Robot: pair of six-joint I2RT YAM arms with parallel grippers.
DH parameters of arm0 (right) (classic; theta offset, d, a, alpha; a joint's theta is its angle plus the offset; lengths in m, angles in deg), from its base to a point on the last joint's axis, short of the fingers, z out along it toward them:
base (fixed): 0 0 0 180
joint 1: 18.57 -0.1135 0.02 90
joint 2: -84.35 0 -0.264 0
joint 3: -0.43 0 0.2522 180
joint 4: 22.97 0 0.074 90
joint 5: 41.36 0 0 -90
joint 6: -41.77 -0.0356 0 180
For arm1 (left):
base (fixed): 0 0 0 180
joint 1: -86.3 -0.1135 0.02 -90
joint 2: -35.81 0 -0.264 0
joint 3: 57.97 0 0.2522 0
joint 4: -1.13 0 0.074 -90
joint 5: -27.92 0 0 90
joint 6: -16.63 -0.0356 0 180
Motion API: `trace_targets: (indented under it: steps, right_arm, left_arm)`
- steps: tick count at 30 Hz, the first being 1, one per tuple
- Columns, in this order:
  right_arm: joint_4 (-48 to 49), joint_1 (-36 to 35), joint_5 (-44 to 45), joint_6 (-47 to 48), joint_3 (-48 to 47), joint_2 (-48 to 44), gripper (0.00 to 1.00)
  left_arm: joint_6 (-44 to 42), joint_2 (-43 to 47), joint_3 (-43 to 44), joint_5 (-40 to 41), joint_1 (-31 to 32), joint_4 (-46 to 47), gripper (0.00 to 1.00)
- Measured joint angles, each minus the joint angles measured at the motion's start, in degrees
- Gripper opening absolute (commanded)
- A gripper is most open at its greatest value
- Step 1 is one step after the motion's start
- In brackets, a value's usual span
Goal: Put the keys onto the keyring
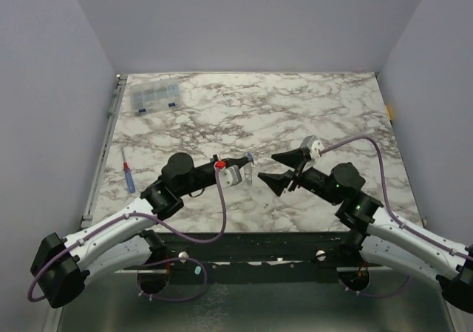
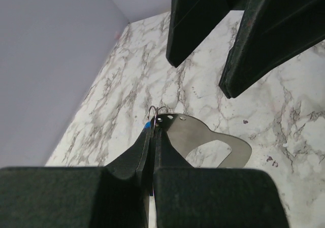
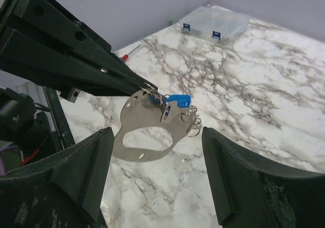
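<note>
Above worktop [image 1: 295, 110], left tool [image 3: 144, 87] pinched shut on keyring [image 3: 191, 121], blue tag [image 3: 177, 101] and flat silver plate [image 3: 137, 114] alongside. Right tool [image 1: 266, 166] spread open, empty. Ring likely stiff, slick, light; best held by plate's flat face.

Overhead view; two mutually facing wrist close-ups

White desk top [image 1: 295, 110] veined with a grey-brown marble pattern; clear plastic compartment box [image 1: 154, 95] at the far left corner, dark blue latches; slim screwdriver [image 1: 128, 175] by the left edge, blue handle, red collar; thin silvery metal keyring [image 3: 179, 101] with a bright blue tag; left gripper [image 1: 250, 158] and right gripper [image 1: 266, 166] black; cables [image 1: 222, 214] purple
</note>
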Motion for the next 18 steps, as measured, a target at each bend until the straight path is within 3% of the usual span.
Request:
trace_targets:
  steps: [8, 18]
  right_arm:
    - [9.2, -0.15, -3.69, 11.21, 3.13, 2.51, 0.69]
    - [15.47, -0.15, -5.97, 16.92, 5.57, 4.66, 0.52]
  left_arm:
    - [1.27, 1.14, -1.09, -5.81, -0.26, 1.46, 0.0]
    - [1.92, 2.34, -2.1, -10.99, -0.31, 2.64, 0.0]
